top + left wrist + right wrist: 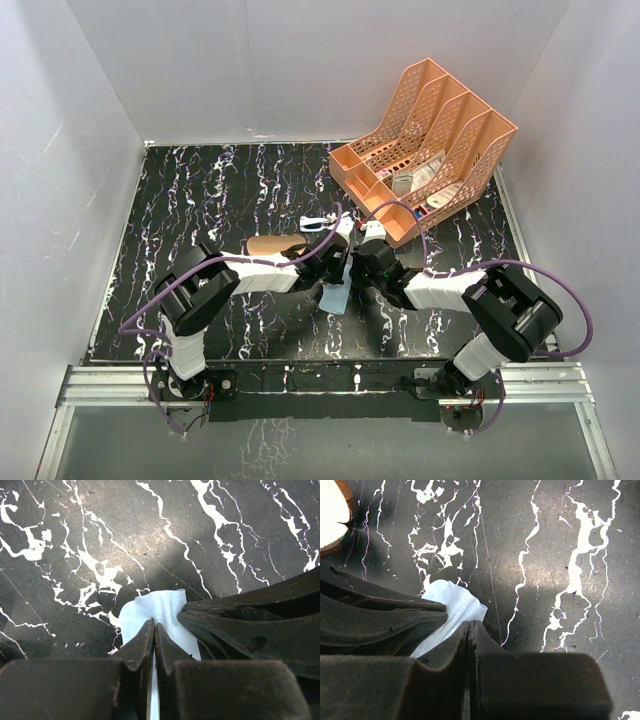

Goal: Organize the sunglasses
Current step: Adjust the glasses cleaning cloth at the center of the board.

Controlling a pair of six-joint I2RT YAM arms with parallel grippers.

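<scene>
Take the light blue cloth (155, 605) as your marker; it sits on the black marbled table (200, 200) where your two arms meet. To its left and a little beyond lies the brown plaid case (272, 245). The sunglasses (318, 222) rest just past the case's right end, beyond the cloth. Your left gripper (154, 625) is clamped on the cloth, which runs up between its fingers. Your right gripper (470, 624) is clenched, tips against the cloth; you cannot tell whether it pinches it. Well right of the cloth stands the orange organizer (470, 125).
</scene>
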